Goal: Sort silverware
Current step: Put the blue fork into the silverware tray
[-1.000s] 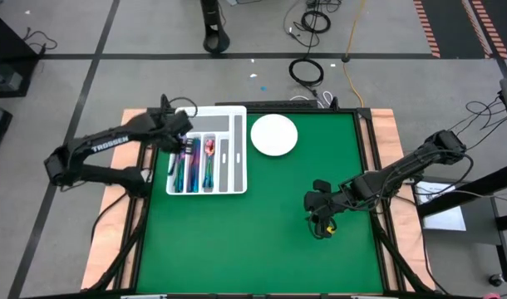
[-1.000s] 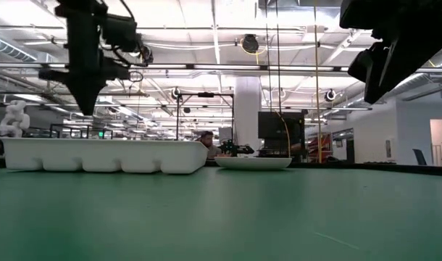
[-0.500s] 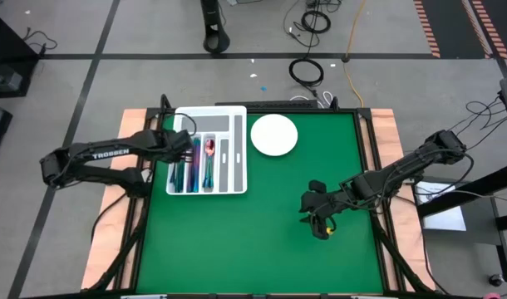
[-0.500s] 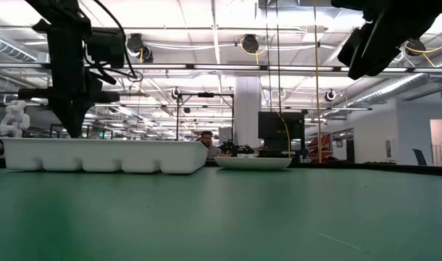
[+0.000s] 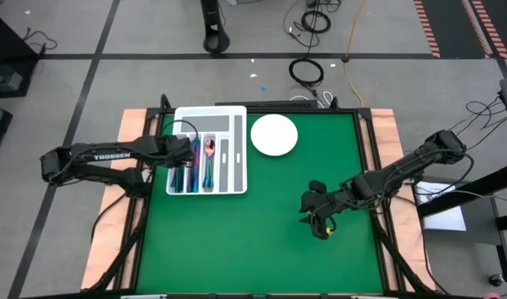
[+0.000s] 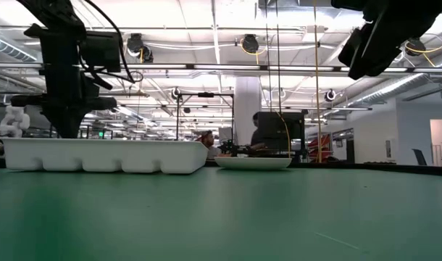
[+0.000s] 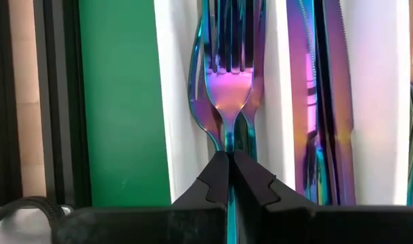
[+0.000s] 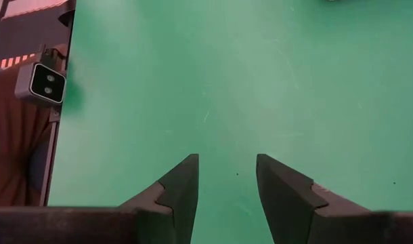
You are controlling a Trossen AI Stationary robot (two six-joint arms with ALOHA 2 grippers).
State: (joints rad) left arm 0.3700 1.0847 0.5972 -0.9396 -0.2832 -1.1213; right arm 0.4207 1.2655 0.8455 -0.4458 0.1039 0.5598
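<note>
Green felt table, left gripper [image 7: 228, 163] pinched shut on an iridescent metal fork [image 7: 228, 88] inside the white divided tray [image 5: 235, 158]; next it should let go. Right gripper [image 8: 227, 177] idles open.

Silverware [image 5: 191, 170] in tray [image 5: 233, 149] — plate [image 5: 274, 134] just right.

Light: bright, even, from ceiling strip lamps [image 6: 206, 32] seen in the low view.
Shadows: faint and soft on the green table [image 5: 262, 224].
Glare: pink sheen on the fork [image 7: 228, 88].
Blur: near tabletop soft in the low view.
</note>
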